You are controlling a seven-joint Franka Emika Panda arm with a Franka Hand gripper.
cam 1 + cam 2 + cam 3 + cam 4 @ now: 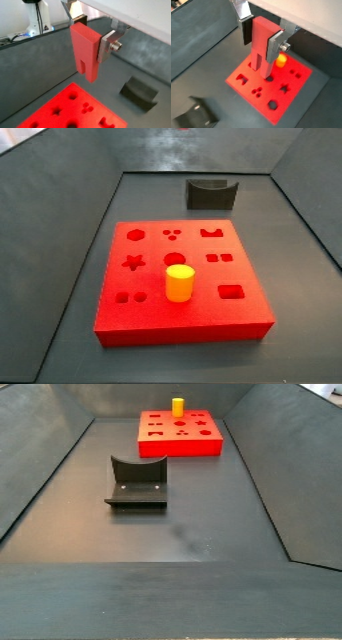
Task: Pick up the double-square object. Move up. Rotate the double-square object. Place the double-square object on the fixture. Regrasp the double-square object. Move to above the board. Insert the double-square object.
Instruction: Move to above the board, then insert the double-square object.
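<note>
In both wrist views my gripper point(88, 36) point(262, 36) is shut on the double-square object point(85, 50) point(260, 50), a long red block hanging upright between the silver fingers point(109, 44) point(276, 44). Its lower end has a slot. Below it lies the red board point(70, 111) point(271, 85) with shaped holes. The block hangs clear above the board. The dark fixture point(139, 91) point(196, 115) point(210, 193) point(138, 482) stands on the floor, apart from the board point(181, 278) point(181, 432). Neither side view shows the gripper, and only a sliver of the block shows, at the top edge of the first.
A yellow cylinder point(179, 283) point(178, 405) point(279, 59) stands upright in the board. Grey bin walls point(80, 208) point(54, 454) slope up around the floor.
</note>
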